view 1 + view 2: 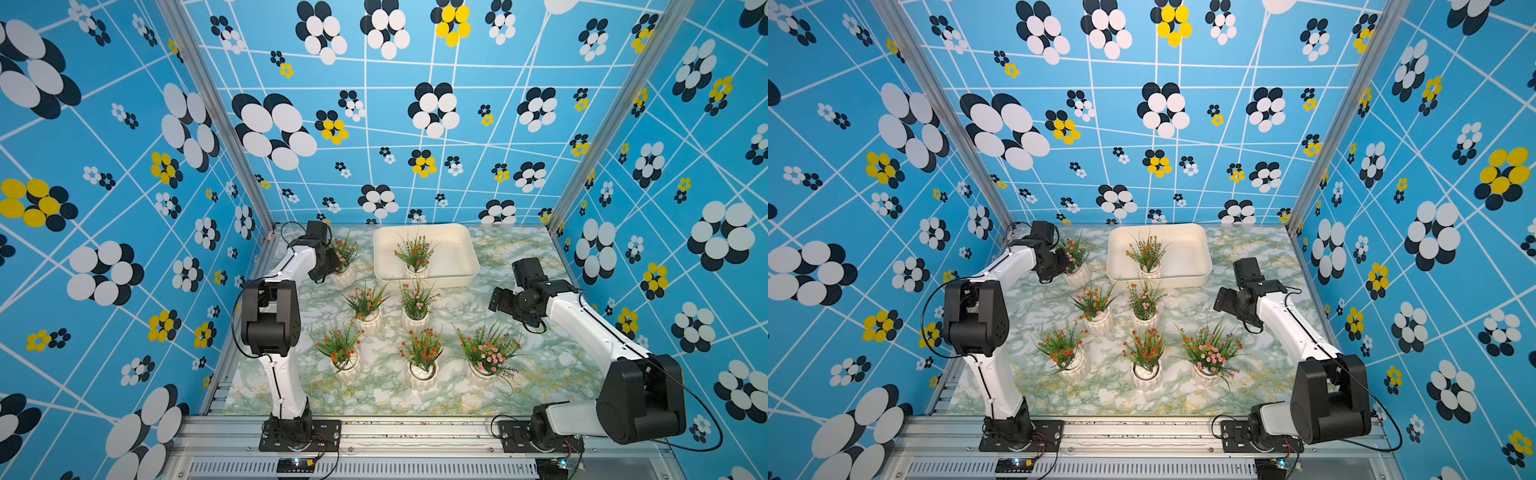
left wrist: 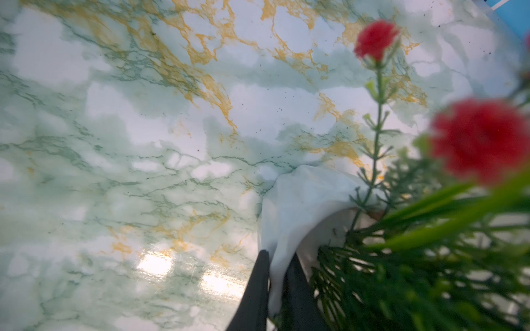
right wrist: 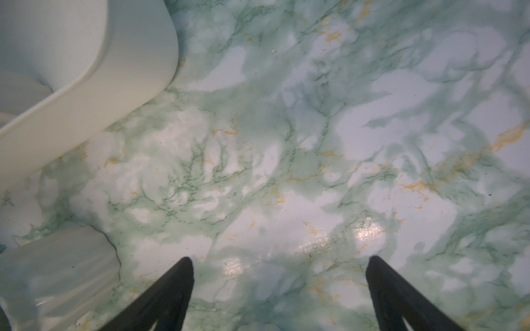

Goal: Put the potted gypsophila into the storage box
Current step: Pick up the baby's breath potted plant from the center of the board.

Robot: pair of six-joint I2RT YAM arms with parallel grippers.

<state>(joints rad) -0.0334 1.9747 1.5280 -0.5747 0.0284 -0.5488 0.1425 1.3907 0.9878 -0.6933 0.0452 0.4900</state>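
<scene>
Potted gypsophila (image 1: 347, 277), left of centre in a top view beside the storage box (image 1: 453, 277): rim clamped by the left gripper (image 2: 279, 258), right gripper (image 3: 279, 263) spread and empty; tipping or slipping on lifting is judged possible from the thin one-sided hold.

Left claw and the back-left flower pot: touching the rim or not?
Touching. In the left wrist view the left claw pinches the white rim of the flower pot, with no gap on either side.
</scene>
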